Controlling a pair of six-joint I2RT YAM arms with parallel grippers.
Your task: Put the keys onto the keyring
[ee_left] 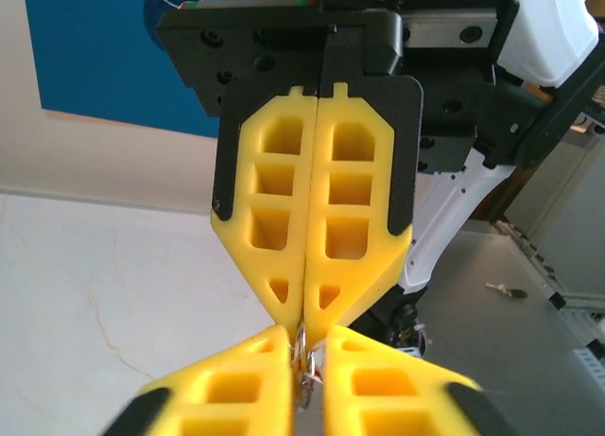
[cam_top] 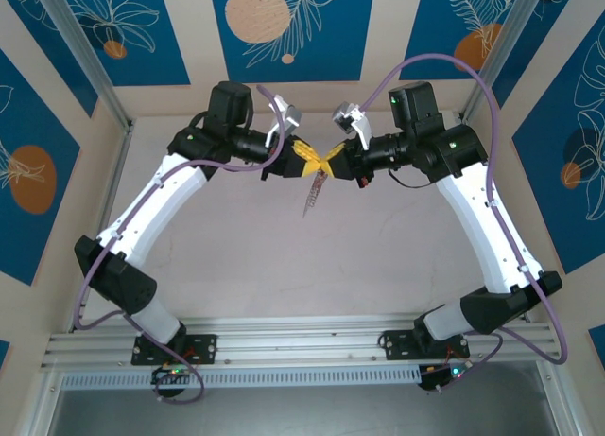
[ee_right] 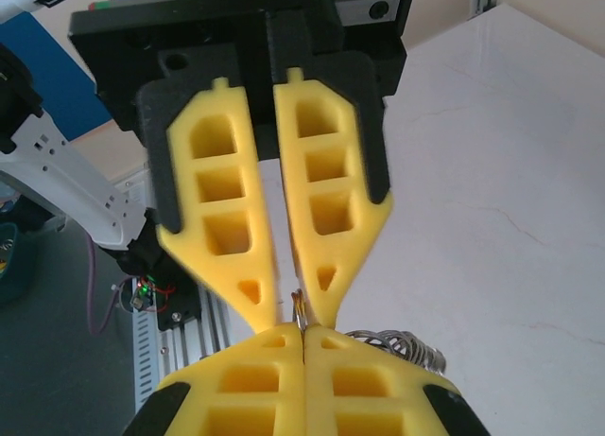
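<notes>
Right hand (ee_right: pixel 302 334) is squeezed shut on the keyring (ee_right: pixel 299 305), up above the desk (ee_right: pixel 492 218). Left hand (ee_left: pixel 306 341) is narrow around it, tip to tip; maybe pinching, I cannot tell. Its little chain (cam_top: pixel 311 198) hangs down.

The left gripper (cam_top: pixel 312 163) closes off the left of the keyring (cam_top: pixel 312 194) and the right gripper (cam_top: pixel 327 161) its right, their jaws meeting tip to tip there. Under and nearer than the keyring, between both arms, lies open counter (cam_top: pixel 293 270).
</notes>
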